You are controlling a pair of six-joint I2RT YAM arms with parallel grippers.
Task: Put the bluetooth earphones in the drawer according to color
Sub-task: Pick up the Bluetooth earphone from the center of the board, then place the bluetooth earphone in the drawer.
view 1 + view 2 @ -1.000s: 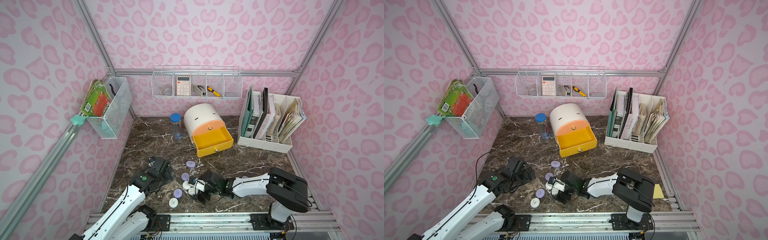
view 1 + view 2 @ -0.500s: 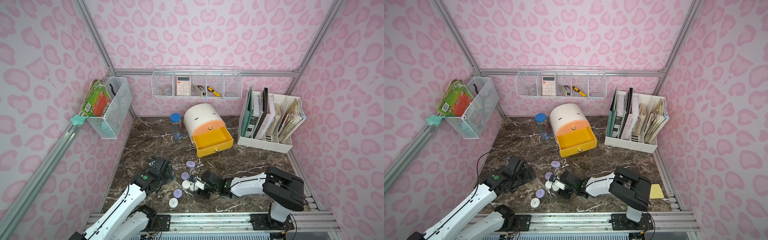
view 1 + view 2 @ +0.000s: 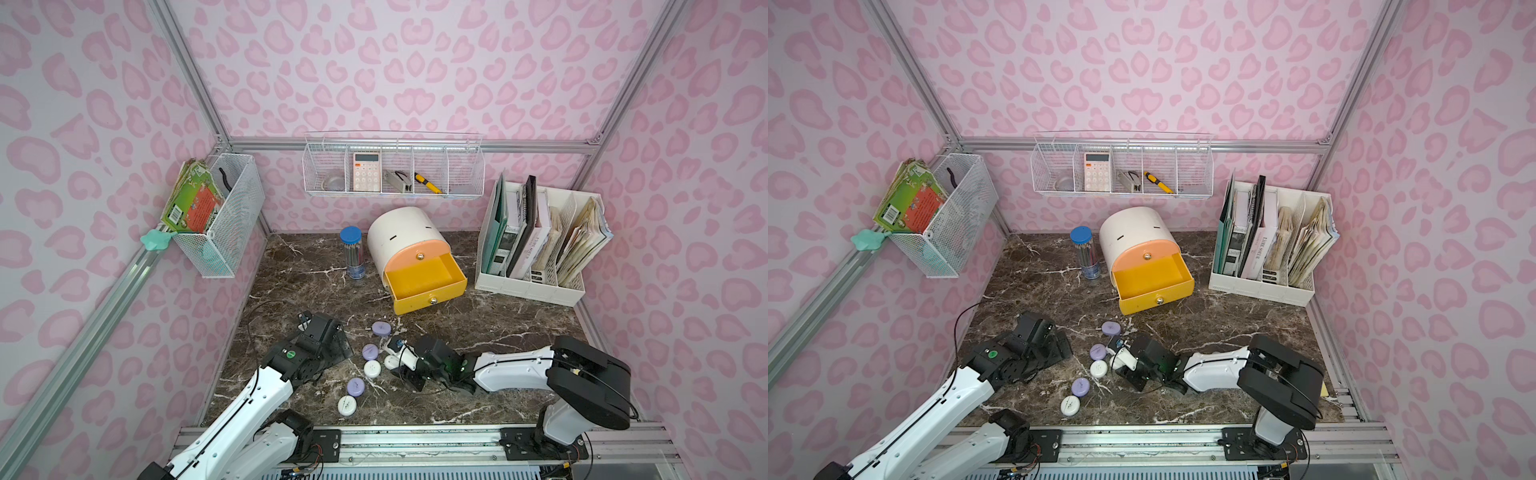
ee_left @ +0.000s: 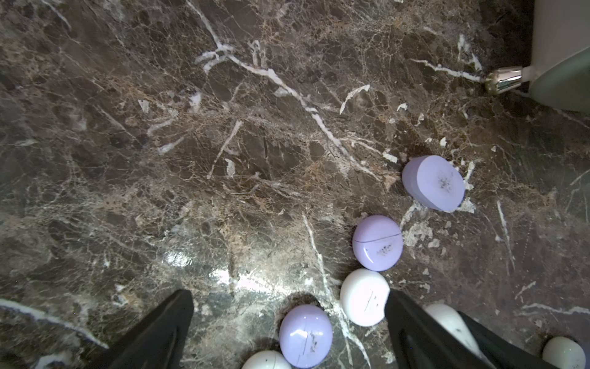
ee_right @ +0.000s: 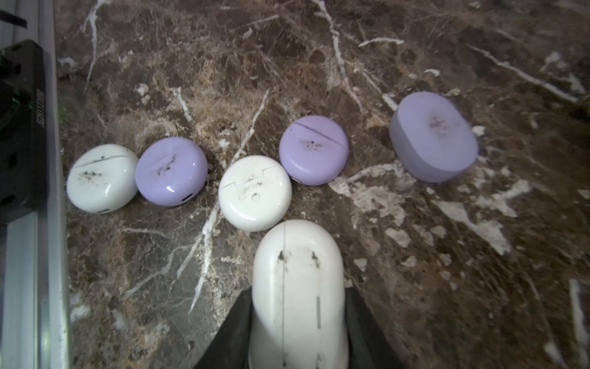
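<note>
Slip is what I fear: my right gripper (image 5: 298, 292) pinches a glossy white case (image 5: 297, 255) by its rounded sides on the surface (image 5: 447, 287), just beside a second white case (image 5: 255, 193) and well apart from the open yellow drawer (image 3: 424, 278), while the left gripper (image 4: 289, 295) gapes empty.

Pink leopard-spotted walls (image 3: 415, 62) on aluminium rails (image 3: 536, 146) enclose a dark veined marble tabletop (image 3: 519, 328), with a wire shelf (image 3: 465, 166) at the back, a wire basket (image 3: 239, 216) at one side and a white file rack (image 3: 532, 289).

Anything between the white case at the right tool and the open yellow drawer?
Only a lilac case lying flat, roughly between the white case and the yellow drawer. The drawer mouth is open, and a lifted carry should probably clear it.
</note>
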